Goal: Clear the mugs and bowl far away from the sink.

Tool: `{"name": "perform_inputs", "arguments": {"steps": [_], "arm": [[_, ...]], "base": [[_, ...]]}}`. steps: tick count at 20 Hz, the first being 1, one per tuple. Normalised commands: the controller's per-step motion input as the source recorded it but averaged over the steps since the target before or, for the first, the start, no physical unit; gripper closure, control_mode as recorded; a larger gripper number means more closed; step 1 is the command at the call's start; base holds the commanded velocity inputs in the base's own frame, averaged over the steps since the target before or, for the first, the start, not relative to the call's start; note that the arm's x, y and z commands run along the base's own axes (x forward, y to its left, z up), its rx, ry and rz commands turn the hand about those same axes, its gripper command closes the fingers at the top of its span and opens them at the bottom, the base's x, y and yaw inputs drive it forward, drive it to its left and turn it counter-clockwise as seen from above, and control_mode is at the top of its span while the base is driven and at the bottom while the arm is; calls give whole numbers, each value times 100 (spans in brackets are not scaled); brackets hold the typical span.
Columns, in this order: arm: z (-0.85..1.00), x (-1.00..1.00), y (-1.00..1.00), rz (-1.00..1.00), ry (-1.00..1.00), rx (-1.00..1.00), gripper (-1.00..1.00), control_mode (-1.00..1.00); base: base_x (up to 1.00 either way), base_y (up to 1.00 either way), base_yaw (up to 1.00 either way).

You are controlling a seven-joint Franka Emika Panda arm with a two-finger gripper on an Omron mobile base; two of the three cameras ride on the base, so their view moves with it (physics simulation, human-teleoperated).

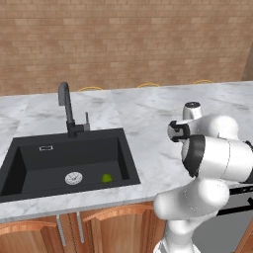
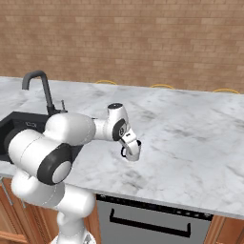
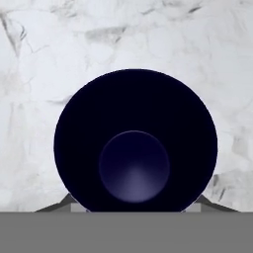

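In the left base view, a black sink point(image 1: 29, 163) set into the white stone counter point(image 1: 148, 113). A tall black tap point(image 1: 66, 108) behind it, a round silver drain point(image 1: 73, 178) at the bottom, and a small green lump point(image 1: 106, 178) just beside the drain. Big white arm point(image 1: 217, 158) at the right, blocking the hand from this side.

From the right base view, just a corner of the sink at the left edge. Here the gripper point(image 2: 131, 152) out in the open, pointing down, low over the counter, to the right of the sink and well apart from it.

Looking straight down in the hand view, a dark round mug point(image 3: 136, 143), almost black inside, with white stone all around it. Two grey fingertips point(image 3: 59, 206) peeking out, one on each side of the mug, spread wide. Cannot tell whether squeezing the mug or only beside it. Cannot tell either whether the mug is standing on the counter or lifted off it.
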Motion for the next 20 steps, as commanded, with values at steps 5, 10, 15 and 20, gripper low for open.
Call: {"name": "perform_inputs", "arguments": {"steps": [5,10,15,20], "arm": [[34,-44,-32,15,0,0,100,-100],[40,-69,-29,25,-1,0,100,-100],[45,-85,-24,28,-3,0,100,-100],[48,-81,-3,23,0,0,100,-100]], "base": [[0,0,0],[0,0,0],[0,0,0],[0,0,0]]}}
